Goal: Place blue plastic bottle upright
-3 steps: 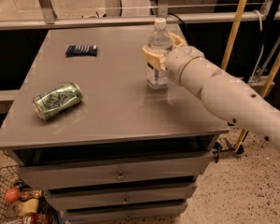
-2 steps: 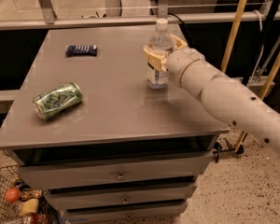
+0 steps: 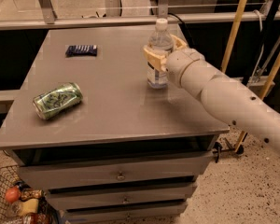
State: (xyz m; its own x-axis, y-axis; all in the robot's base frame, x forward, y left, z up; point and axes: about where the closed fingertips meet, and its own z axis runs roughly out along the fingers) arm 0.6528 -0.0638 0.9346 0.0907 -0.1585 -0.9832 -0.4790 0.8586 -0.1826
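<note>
Tool [image 3: 162, 54] sits around the upper body of the small clear plastic bottle with white cap and pale blue label [image 3: 157, 74]; cannot tell whether it grips or is loose. The bottle stands upright on the grey worktop [image 3: 112, 115], right rear. Risk: a sideways or tilted pull-back snags the light bottle and tips it over.

Grey cabinet top [image 3: 107, 120] bearing a green can [image 3: 57, 100] on its side, front left, and a flat dark blue packet [image 3: 81, 50] farther back; drawers [image 3: 116, 176] below; basket [image 3: 4, 176], apparently of groceries, lower left.
</note>
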